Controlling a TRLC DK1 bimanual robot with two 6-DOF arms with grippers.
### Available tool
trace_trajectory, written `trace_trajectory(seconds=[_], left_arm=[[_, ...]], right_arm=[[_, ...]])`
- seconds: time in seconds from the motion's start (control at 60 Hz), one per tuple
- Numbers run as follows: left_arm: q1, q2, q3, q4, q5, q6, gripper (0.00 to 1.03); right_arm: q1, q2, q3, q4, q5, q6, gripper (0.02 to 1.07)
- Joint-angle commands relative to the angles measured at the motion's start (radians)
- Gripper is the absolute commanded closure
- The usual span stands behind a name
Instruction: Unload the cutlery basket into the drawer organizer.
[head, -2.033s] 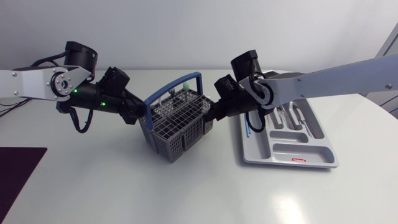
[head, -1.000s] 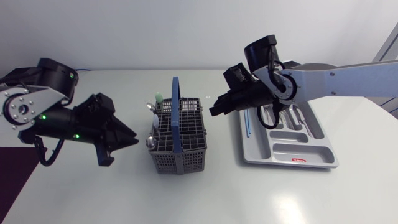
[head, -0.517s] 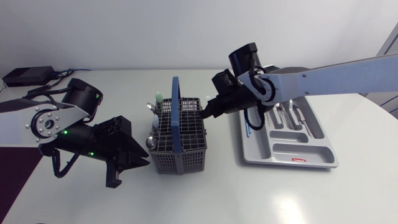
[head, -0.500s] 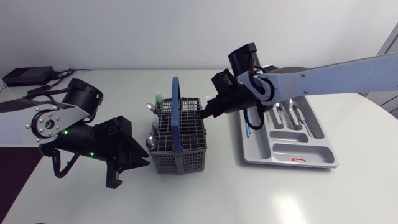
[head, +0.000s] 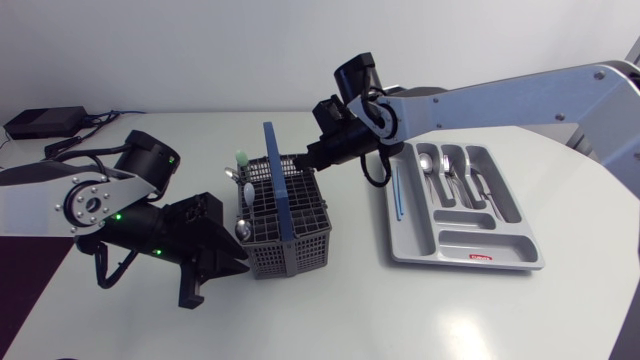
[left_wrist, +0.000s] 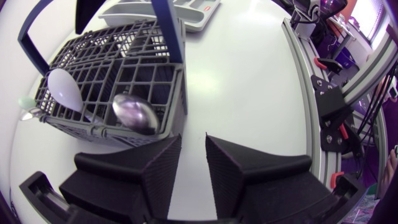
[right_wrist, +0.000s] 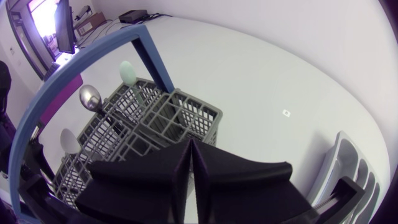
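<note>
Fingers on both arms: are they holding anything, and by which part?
Nothing. The left fingers are open beside the basket; the right fingers are shut, empty, near its rim.

Blue handle (head: 274, 170) stands upright across the cutlery basket (head: 300, 238) and splits access from above into two halves. Left half: spoon bowls (head: 242, 229) stick up along the outer wall. Left gripper (left_wrist: 193, 138), fingers narrowly parted, sits low just beside the near-left corner. Right half: right gripper (head: 305, 163), fingers pressed together, sits over the far rim. Bare lane of table (head: 355, 235) runs between the basket and the drawer organizer (head: 400, 252). Broad bare table lies in front of both.
</note>
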Motion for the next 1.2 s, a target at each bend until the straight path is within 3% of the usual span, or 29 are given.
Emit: trace_trajectory(seconds=[0.0, 0.133, 0.383, 0.6, 0.767, 0.883, 1.183], left_arm=[[-0.036, 0.014, -0.031, 0.01, 0.015, -0.023, 0.73], [-0.094, 0.015, -0.045, 0.048, 0.015, -0.064, 0.73], [-0.209, 0.094, -0.016, 0.122, -0.011, -0.121, 0.73], [-0.233, 0.078, -0.005, 0.12, -0.015, -0.133, 0.73], [-0.164, -0.072, -0.083, 0.106, -0.015, -0.132, 0.73], [-0.103, -0.199, -0.112, 0.037, -0.01, -0.117, 0.73], [0.041, -0.391, -0.172, -0.004, -0.01, -0.084, 0.72]], right_arm=[[0.004, 0.043, 0.038, -0.022, -0.003, 0.027, 0.97], [-0.038, -0.017, -0.016, -0.02, 0.002, 0.028, 0.97], [-0.106, -0.352, -0.309, 0.001, -0.026, 0.013, 0.97], [-0.037, -0.591, -0.507, -0.011, -0.043, 0.016, 0.97], [0.069, -0.712, -0.571, -0.045, -0.041, 0.041, 0.97], [0.152, -0.758, -0.596, -0.049, -0.037, 0.061, 0.97], [0.29, -0.703, -0.567, -0.057, -0.011, 0.057, 0.97]])
